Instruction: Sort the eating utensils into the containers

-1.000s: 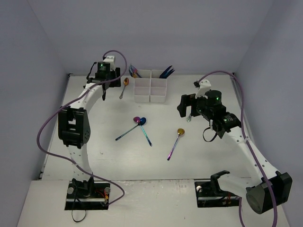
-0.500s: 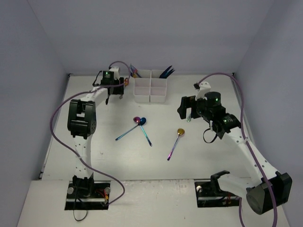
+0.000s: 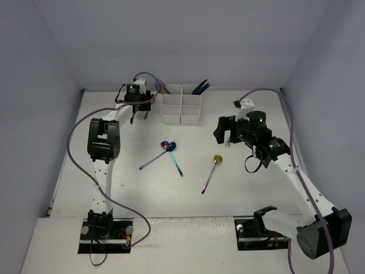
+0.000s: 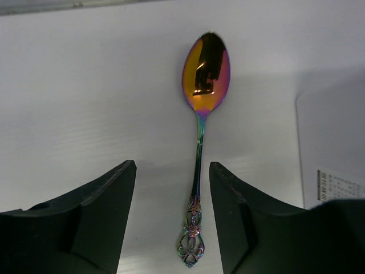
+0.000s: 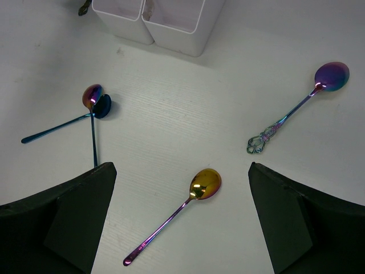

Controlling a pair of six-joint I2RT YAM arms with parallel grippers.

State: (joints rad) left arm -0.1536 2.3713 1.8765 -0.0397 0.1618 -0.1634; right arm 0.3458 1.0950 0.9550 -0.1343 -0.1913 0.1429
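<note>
While the left fingers (image 4: 108, 217) stand spread low over the tabletop (image 4: 85, 85), you have a rainbow spoon (image 4: 198, 148) lying flat in the gap between them. It lies nearer the finger on the right of the wrist view, and as far as that view shows, neither finger touches it. Its gold-and-pink bowl lies ahead of the fingertips, and its ornate handle end lies back between them (the overhead view hides most of this spoon behind the wrist).

The containers (image 3: 181, 108) stand just beside these fingers. Blue utensils (image 3: 201, 87) lean out of one rear corner compartment. More utensils (image 3: 161, 87) stick out of the other, the one nearer the left fingers.

Your right fingers (image 5: 63, 222) are spread wide and hold nothing. A gold-bowled spoon (image 5: 197, 188) lies on the tabletop between them, handle pointing back. Ahead and toward one finger, two crossed spoons (image 5: 94, 105) lie with their bowls together. Ahead and toward the other finger lies a purple-bowled spoon (image 5: 296, 108) with an ornate handle. The containers stand farthest ahead of these fingers, well apart from them.
</note>
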